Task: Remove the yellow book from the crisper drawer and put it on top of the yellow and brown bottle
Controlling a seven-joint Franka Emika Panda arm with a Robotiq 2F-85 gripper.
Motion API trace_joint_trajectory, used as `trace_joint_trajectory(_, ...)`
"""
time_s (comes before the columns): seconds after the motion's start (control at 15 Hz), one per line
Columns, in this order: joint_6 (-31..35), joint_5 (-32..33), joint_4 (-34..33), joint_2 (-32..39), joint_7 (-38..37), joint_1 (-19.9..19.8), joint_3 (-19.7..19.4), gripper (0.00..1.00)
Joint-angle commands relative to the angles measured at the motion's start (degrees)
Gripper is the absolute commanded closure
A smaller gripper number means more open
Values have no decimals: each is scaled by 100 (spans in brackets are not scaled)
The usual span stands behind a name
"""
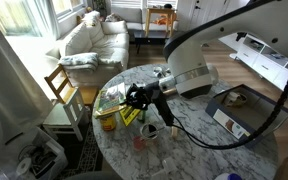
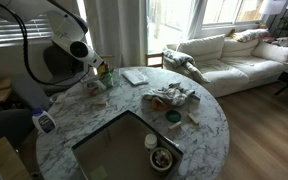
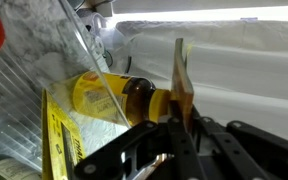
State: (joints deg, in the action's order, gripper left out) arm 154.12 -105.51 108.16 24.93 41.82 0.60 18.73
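Edge-on, thin yellow-olive book point(image 3: 179, 75) is clamped in black pincer point(image 3: 176, 135); round amber-brown yellow-lidded jar point(image 3: 134, 100) is seen just beside it, near marbled surface point(image 1: 204, 140) edge.

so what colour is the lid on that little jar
Yellow lid on an amber-brown jar; wrist view shows it best.

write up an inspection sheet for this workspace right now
surface: round marble table, well loaded
job's things: yellow book edge-on in the end effector, it seems; yellow and brown bottle just beyond it
clutter: pile of small items mid-table, small bowl
grippers: end effector shut on the book
cables: black cable looping off the arm
surroundings: sofa, wooden chair, bright windows
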Motion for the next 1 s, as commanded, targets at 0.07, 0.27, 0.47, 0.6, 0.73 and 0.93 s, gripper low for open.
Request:
trace_joint_trajectory(0.07,241,495,37,91,-215,102,-25,98)
trace_joint_trajectory(0.27,527,855,-11,150,-420,193,-35,98)
trace_joint_trajectory(0.47,636,1161,-86,174,-686,257,-25,98)
trace_joint_trajectory(0.6,622,1415,-119,196,-914,292,-36,98)
trace_joint_trajectory(0.73,650,1705,-137,219,-1186,331,-63,98)
trace_joint_trajectory(0.93,703,2028,-199,255,-1521,363,-103,98)
